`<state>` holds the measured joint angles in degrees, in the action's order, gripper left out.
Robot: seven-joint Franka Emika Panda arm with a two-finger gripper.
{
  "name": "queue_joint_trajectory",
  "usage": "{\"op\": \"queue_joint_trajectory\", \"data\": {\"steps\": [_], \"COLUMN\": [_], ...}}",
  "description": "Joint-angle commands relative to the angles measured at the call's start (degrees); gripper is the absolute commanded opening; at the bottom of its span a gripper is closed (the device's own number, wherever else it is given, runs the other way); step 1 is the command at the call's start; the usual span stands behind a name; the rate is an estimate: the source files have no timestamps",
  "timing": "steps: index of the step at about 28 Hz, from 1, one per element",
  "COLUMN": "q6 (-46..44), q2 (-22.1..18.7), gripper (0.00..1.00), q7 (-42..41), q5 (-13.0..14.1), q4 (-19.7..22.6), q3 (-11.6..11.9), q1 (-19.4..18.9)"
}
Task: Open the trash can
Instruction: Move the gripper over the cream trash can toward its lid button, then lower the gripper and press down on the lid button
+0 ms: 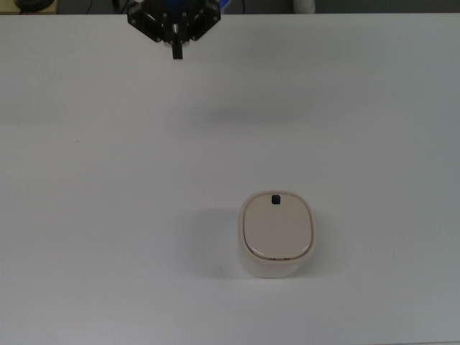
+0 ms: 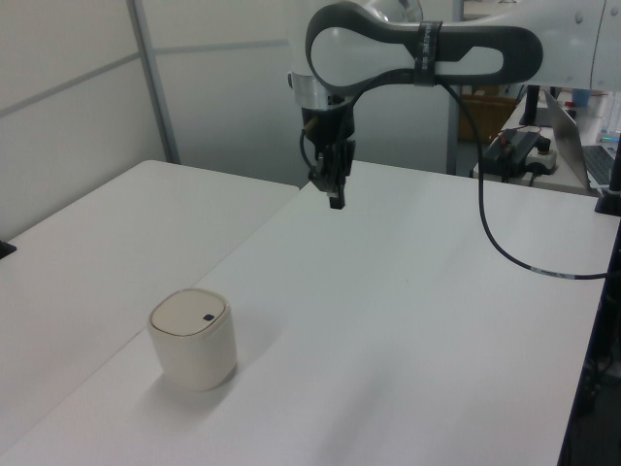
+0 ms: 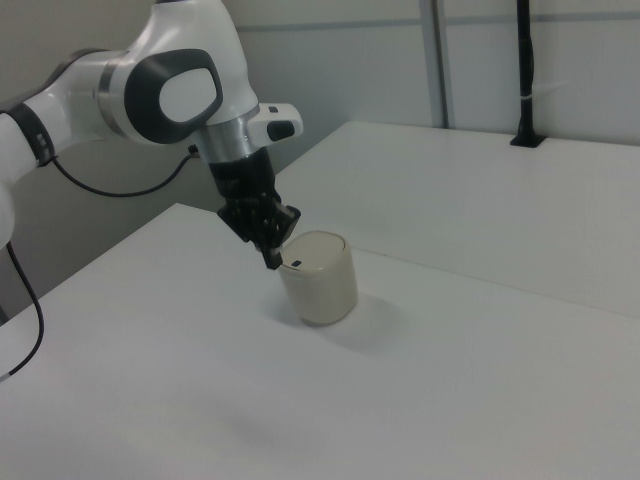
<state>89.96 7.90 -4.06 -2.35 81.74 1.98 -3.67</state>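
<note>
Cream-white trash can (image 1: 277, 233), beige lid flat — closed, black button (image 1: 276, 199) at rim

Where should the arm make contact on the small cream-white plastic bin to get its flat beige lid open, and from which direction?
Best bet is the small black button at the rim of the beige flat lid, on the edge of the cream-white plastic trash can toward the top view's top. The lid lies flush and closed, offering no lip, so the gripper, fingers shut, should probably come straight down and press.
</note>
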Motion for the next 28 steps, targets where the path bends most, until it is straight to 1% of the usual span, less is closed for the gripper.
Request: {"op": "queue_joint_trajectory", "data": {"steps": [1, 6, 8, 12, 15, 18, 19, 22, 28], "q6": [6.35, 12.95, 16.73, 20.51, 23.41, 26.22, 28.23, 30.44, 34.49], "q2": [1.85, 3.96, 5.37, 7.13, 9.41, 11.17, 12.22, 13.63, 16.27], "gripper": [0.00, 0.00, 0.00, 0.00, 0.00, 0.00, 0.00, 0.00, 0.00], "q7": [-0.87, -1.39, -1.22, -0.69, -0.25, 0.89, 1.67, 2.30, 2.47], "q5": [3.05, 6.04, 6.66, 6.57, 6.49, 6.13, 5.96, 5.70, 5.26], "q4": [0.44, 0.44, 0.44, 0.44, 0.44, 0.53, 0.53, 0.44, 0.44], "q3": [0.05, -0.04, -0.74, -1.18, -1.18, -1.10, -1.18, -1.10, -1.10], "q1": [-0.55, -0.72, -1.34, -2.83, -4.41, -5.12, -5.73, -7.05, -8.28]}}
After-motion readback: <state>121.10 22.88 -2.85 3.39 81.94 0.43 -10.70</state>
